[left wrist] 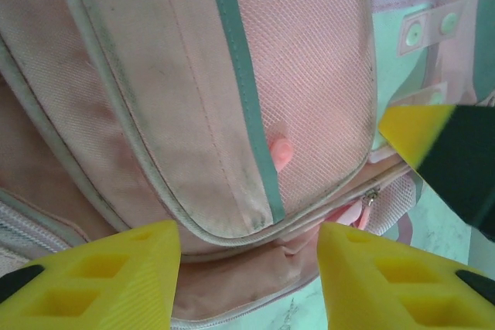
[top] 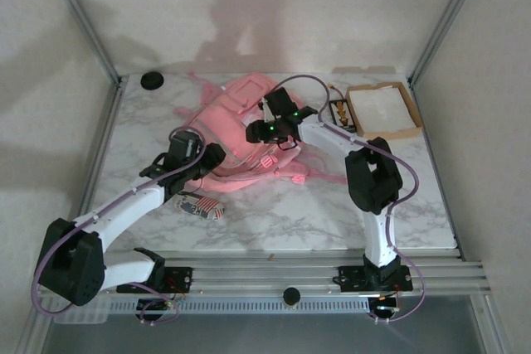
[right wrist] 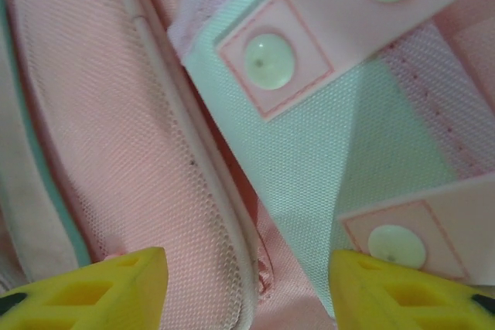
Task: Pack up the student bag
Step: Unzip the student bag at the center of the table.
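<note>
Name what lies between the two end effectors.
The student bag, spanning from left end effector to right end effector, in the top view.

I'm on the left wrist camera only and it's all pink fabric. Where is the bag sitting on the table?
Observer: The student bag lies flat mid-table, toward the far side of the marble table.
Operator: Anything to its right?
Observer: A shallow cardboard box in the far right corner, apart from the bag.
Operator: What about the right arm?
Observer: The right fingers are open just above the bag's pale panel with snap tabs, nothing between them.
</note>
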